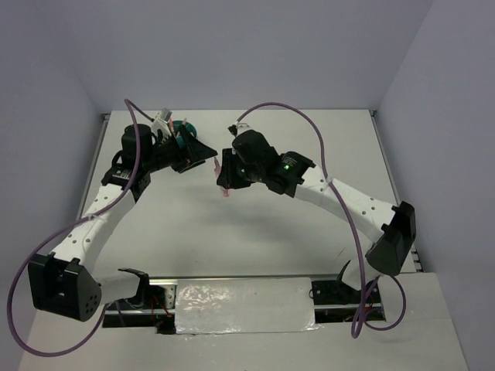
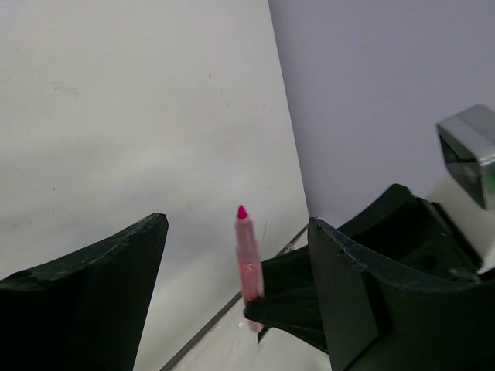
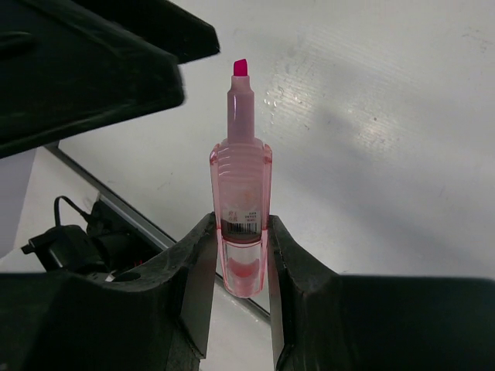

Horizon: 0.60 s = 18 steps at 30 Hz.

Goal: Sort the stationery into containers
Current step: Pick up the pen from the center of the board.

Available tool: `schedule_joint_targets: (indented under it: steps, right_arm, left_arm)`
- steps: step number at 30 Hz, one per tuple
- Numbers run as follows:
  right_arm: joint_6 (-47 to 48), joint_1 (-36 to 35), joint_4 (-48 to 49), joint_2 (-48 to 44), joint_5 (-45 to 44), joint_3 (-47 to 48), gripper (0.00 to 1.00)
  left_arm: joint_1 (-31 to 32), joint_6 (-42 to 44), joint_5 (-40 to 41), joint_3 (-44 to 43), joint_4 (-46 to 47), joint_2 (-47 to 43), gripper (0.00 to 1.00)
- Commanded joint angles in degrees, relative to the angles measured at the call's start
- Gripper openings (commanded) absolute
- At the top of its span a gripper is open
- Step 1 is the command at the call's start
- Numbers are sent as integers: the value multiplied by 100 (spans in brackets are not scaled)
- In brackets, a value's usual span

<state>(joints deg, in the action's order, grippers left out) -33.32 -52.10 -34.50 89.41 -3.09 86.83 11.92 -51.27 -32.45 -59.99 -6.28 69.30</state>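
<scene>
Stationery in sight outside the teal organiser comes down to one piece: a pink marker [image 3: 240, 209], uncapped, clamped by its lower barrel in the right gripper [image 1: 227, 176] and held in the air above the table [image 1: 255, 247], its tip pointing to 12 o'clock in the right wrist view. The left gripper [image 2: 234, 232] faces it with jaws spread wide. The marker stands in the gap between them, clear of the left gripper as far as I can see. It looks like a hand-over about to happen, though that is my reading.

The teal organiser [image 1: 186, 126] sits at about 11 o'clock on the table, just beyond the left gripper. This marker is not yet in it. I make out no other loose pieces on the bare table, so I judge the sorting to be far along, with this marker left to place.

Much is hidden. The left wrist covers nearly all of the organiser, so its compartments can't be seen, only some pink pieces sticking up from it. The arms also shade part of the table. A small white shape at 11 o'clock from the organiser is part of the left wrist's camera mount. In the top view the marker is only a pink sliver.
</scene>
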Motion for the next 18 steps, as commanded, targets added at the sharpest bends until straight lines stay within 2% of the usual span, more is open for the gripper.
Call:
schedule_joint_targets:
  steps: [1,9,10,11,13,18]
  right_arm:
    - [115,24,137,-336,-130,168,6]
    - [247,24,5,-222,-121,440,6]
    - [247,24,-4,-213,-139,466,6]
    - [256,33,-21,-204,-156,475,6]
    - [247,76,-57,-213,-192,511,6]
    - [309,94,49,-275,54,484,6]
  left_arm:
    - [91,-138,-95,40,426,40,86]
    - [363,-498,-227,57,953,180,83]
    - [389,-516,-244,57,980,198,81]
    - [442,-533,-236,40,971,198,71]
    - [486,-516,-175,31,910,207,61]
    - [522,-595,-183,180,1006,207,52]
